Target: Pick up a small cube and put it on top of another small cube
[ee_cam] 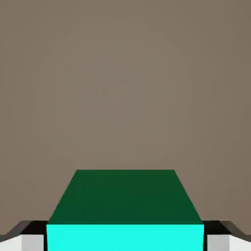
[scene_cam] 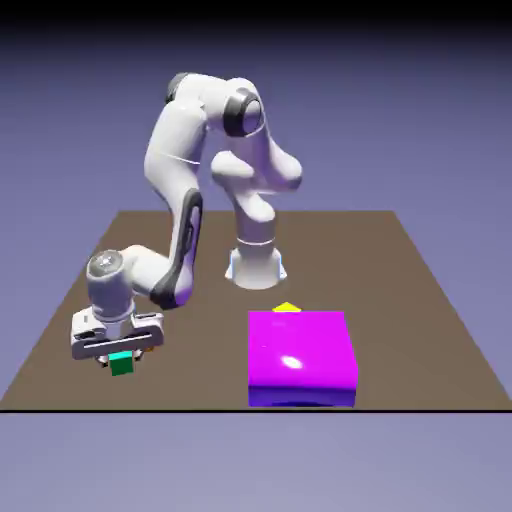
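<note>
Purple block on the brown table, used here as landmark. The robot's base stands behind it; a yellow object shows partly at its rear edge. Toward the exterior view's left, well apart from the block, the gripper points downward around a green cube, beside a small orange patch.

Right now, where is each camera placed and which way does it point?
Exterior: stands across the table and above it, facing the robot's base; shows the whole white arm, its pincer low on the exterior view's left, a green cube, a magenta block and a bit of yellow behind it.
Hand: rides on the hand, looking along the pincer at the brown tabletop; only the finger tips show, at the bottom corners, either side of the cube.
Shared: the green cube, the pincer's fingers and the table.
</note>
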Motion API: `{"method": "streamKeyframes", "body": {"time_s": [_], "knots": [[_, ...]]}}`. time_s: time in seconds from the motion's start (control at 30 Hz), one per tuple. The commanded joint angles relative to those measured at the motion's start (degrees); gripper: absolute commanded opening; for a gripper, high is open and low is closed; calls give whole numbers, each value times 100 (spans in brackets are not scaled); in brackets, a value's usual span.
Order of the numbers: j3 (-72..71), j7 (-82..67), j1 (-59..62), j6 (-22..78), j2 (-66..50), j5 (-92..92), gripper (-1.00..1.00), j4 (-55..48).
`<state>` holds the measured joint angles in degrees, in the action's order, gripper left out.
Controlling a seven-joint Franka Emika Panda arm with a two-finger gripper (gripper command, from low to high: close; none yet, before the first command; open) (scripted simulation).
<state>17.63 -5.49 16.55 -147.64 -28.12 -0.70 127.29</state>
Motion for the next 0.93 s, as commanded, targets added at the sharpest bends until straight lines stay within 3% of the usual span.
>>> {"method": "streamKeyframes", "body": {"time_s": [0.0,0.43,0.5,0.67,0.7,0.9], "knots": [[55,45,-57,183,208,71,-100,18],[1119,2988,-695,1013,2171,169,-100,1414],[1131,3024,-702,1020,2191,169,-100,1431],[678,2531,-335,-38,1181,-536,-100,1566],[678,2531,-335,-39,1181,-536,100,1566],[1131,3024,-702,1020,2191,169,100,1431]]}}
